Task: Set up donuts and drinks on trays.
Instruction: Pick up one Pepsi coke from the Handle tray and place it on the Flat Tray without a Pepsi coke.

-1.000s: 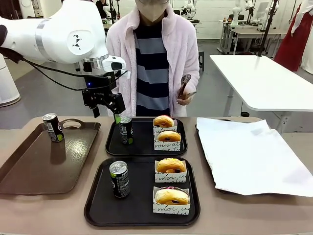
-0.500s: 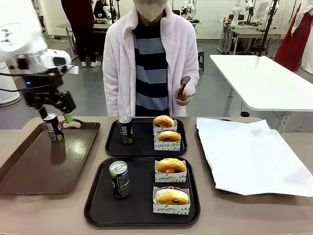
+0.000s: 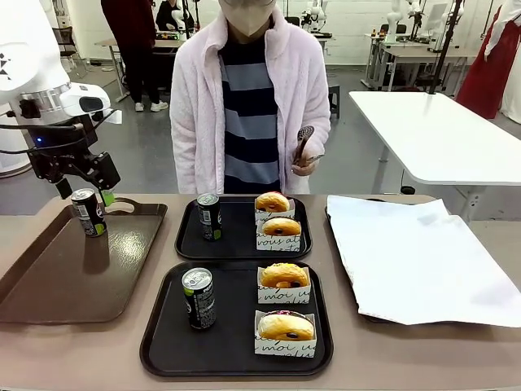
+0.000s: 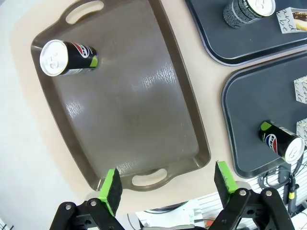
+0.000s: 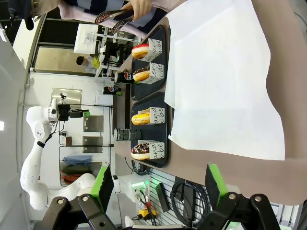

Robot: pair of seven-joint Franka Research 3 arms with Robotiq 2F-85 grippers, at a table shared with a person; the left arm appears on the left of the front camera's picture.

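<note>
My left arm reaches in from the left, wrist bent down, left gripper (image 3: 83,191) hanging with jaws spread wide, nothing between them. My right gripper (image 5: 158,184) is likewise spread and empty.

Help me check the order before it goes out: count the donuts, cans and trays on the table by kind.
Donuts: 4
Cans: 3
Black trays: 2
Brown tray with handles: 1
Tray lined with white paper: 1
Total: 11
</note>
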